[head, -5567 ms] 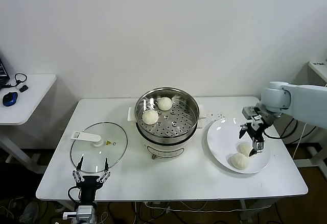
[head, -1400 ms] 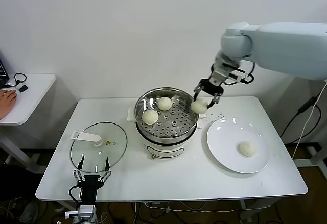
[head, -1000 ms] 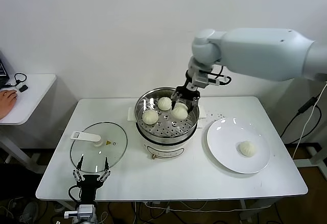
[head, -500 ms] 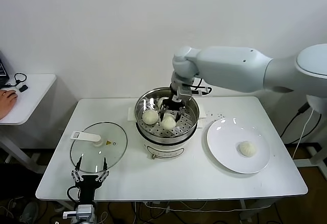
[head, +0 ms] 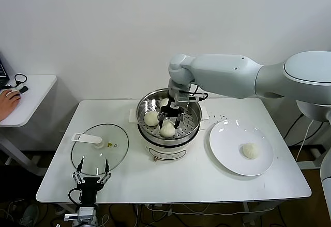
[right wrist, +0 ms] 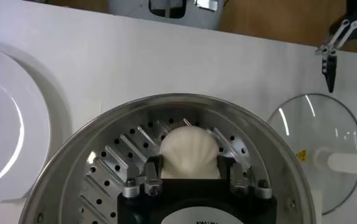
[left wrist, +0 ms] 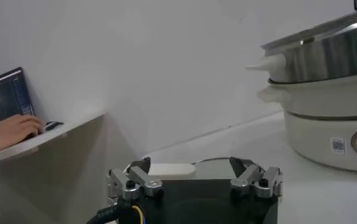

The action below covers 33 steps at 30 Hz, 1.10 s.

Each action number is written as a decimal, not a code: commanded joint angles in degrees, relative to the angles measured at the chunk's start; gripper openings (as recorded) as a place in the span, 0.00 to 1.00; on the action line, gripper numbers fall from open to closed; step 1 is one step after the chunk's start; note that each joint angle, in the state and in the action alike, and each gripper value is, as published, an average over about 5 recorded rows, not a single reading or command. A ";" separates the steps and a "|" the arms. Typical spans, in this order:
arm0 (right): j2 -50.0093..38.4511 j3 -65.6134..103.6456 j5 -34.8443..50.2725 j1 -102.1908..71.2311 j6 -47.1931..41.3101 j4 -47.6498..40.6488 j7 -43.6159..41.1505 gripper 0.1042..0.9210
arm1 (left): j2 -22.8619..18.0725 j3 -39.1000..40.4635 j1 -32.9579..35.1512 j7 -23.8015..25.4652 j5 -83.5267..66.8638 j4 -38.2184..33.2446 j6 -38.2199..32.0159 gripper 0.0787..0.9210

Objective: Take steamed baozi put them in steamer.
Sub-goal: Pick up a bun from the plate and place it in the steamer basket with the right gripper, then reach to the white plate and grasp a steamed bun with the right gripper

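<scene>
Stainless steel forms the steamer (head: 169, 114) at the centre of the head view, standing on the white counter (head: 170, 178). The right gripper (head: 169, 119) is lowered into it, with its jaws partly closed around one steamed baozi (head: 167, 129) at the near side of the perforated tray. In the right wrist view the bun (right wrist: 188, 153) sits between the two fingers (right wrist: 152, 169), which are opening to release it. Whether the bun already rests on the tray cannot be determined.

Two further buns lie in the steamer: one at the left of the tray (head: 151, 118) and one at the rear (head: 164, 103), the latter partly hidden behind the gripper. A fourth bun (head: 250, 150) remains on the white plate (head: 227, 136) in the right half of the frame.

The left gripper (head: 92, 176) is parked at the lower left of the frame, beside the near edge of the glass lid (head: 100, 148), with its jaws standing wide apart and holding nothing. In the left wrist view its body is cut off at the bottom edge.
</scene>
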 commanded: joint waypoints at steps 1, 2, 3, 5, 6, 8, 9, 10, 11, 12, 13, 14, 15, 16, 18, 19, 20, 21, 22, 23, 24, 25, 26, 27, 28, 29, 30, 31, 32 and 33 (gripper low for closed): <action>0.38 -0.31 0.77 -0.15 1.61 -0.47 -0.28 0.66 | -0.72 0.03 0.06 0.01 -0.03 -0.17 -0.02 0.88; 0.32 -0.39 0.99 -0.02 1.79 -0.48 -0.30 0.68 | -0.73 0.02 0.08 0.01 -0.03 -0.19 -0.03 0.88; 0.26 -0.46 1.23 0.16 1.99 -0.50 -0.35 0.71 | -0.74 0.01 0.10 0.01 -0.03 -0.21 -0.04 0.88; 0.11 -0.60 1.62 0.66 2.33 -0.57 -0.48 0.78 | -0.75 -0.01 0.13 0.02 -0.03 -0.27 -0.04 0.88; 0.04 -0.65 1.78 0.93 2.52 -0.62 -0.56 0.81 | -0.76 -0.02 0.14 0.03 -0.02 -0.31 -0.04 0.88; -0.23 -0.80 2.40 1.63 2.73 -0.60 -0.89 0.85 | -0.79 -0.04 0.17 0.06 0.00 -0.41 -0.02 0.88; -0.41 -0.92 2.76 2.08 2.80 -0.52 -1.06 0.86 | -0.81 -0.04 0.19 0.08 0.02 -0.47 -0.01 0.88; -0.61 -1.09 3.13 2.54 2.80 -0.41 -1.23 0.87 | -0.82 -0.04 0.21 0.10 0.04 -0.53 0.00 0.88; -0.88 -1.34 3.60 3.16 2.80 -0.29 -1.42 0.88 | -0.83 -0.05 0.24 0.12 0.05 -0.60 0.02 0.88; -1.15 -1.65 3.98 3.78 2.77 -0.23 -1.47 0.88 | -0.84 -0.06 0.27 0.13 0.06 -0.65 0.02 0.88; -1.45 -1.98 4.38 4.42 2.67 -0.24 -1.57 0.88 | -0.84 -0.08 0.29 0.14 0.08 -0.69 0.03 0.88; -1.73 -2.41 4.84 5.08 2.47 -0.30 -1.78 0.88 | -0.85 -0.09 0.31 0.14 0.08 -0.73 0.04 0.88; -2.05 -2.97 5.50 5.88 2.10 -0.36 -2.02 0.88 | -0.86 -0.10 0.31 0.14 0.08 -0.77 0.05 0.88; -2.34 -3.62 6.29 6.62 1.52 -0.40 -2.26 0.88 | -0.89 -0.10 0.32 0.14 0.08 -0.80 0.06 0.88; -2.89 -5.32 8.31 8.31 -0.30 -0.23 -2.86 0.88 | -0.95 -0.04 0.33 0.13 0.10 -0.85 0.08 0.88; -3.21 -6.52 9.94 9.29 -1.66 0.04 -3.12 0.88 | -0.97 0.02 0.33 0.13 0.12 -0.86 0.08 0.88; -3.55 -7.71 11.54 10.22 -3.08 0.36 -3.42 0.88 | -1.00 0.08 0.33 0.13 0.13 -0.87 0.08 0.88; -3.92 -8.92 13.05 11.11 -4.52 0.71 -3.81 0.88 | -1.02 0.13 0.33 0.13 0.14 -0.87 0.06 0.88; -4.24 -9.91 14.45 11.85 -5.77 1.03 -4.17 0.88 | -1.04 0.17 0.33 0.12 0.15 -0.87 0.05 0.88; -4.65 -11.21 15.98 12.78 -7.29 1.48 -4.66 0.88 | -1.05 0.20 0.33 0.11 0.15 -0.88 0.03 0.88; -5.04 -12.21 17.06 13.59 -8.57 1.90 -5.14 0.88 | -1.05 0.20 0.35 0.10 0.13 -0.89 0.00 0.88; -5.42 -13.20 18.15 14.36 -9.76 2.37 -5.61 0.88 | -1.03 0.19 0.37 0.10 0.11 -0.90 -0.03 0.88; -5.85 -14.34 19.35 15.28 -11.19 2.99 -6.05 0.88 | -1.00 0.16 0.39 0.09 0.10 -0.89 -0.06 0.88; -6.32 -15.74 20.64 16.35 -12.85 3.72 -6.46 0.88 | -0.97 0.12 0.40 0.08 0.08 -0.87 -0.09 0.88; -6.77 -16.85 21.68 17.27 -14.44 4.39 -6.69 0.88 | -0.95 0.08 0.39 0.08 0.05 -0.84 -0.11 0.88; -7.25 -18.01 22.58 18.18 -16.36 5.18 -6.83 0.88 | -0.93 0.05 0.37 0.07 0.03 -0.81 -0.12 0.88; -7.79 -19.18 23.31 19.17 -18.53 6.02 -6.88 0.88 | -0.91 0.03 0.34 0.07 0.00 -0.77 -0.13 0.88; -8.27 -20.24 23.94 20.00 -20.42 6.71 -6.82 0.88 | -0.91 0.04 0.31 0.07 -0.02 -0.75 -0.13 0.88; -8.89 -21.28 24.49 20.80 -22.39 7.50 -6.72 0.88 | -0.91 0.06 0.28 0.07 -0.04 -0.73 -0.13 0.88; -9.49 -22.30 24.87 21.51 -24.18 8.26 -6.62 0.88 | -0.91 0.11 0.25 0.08 -0.04 -0.68 -0.13 0.88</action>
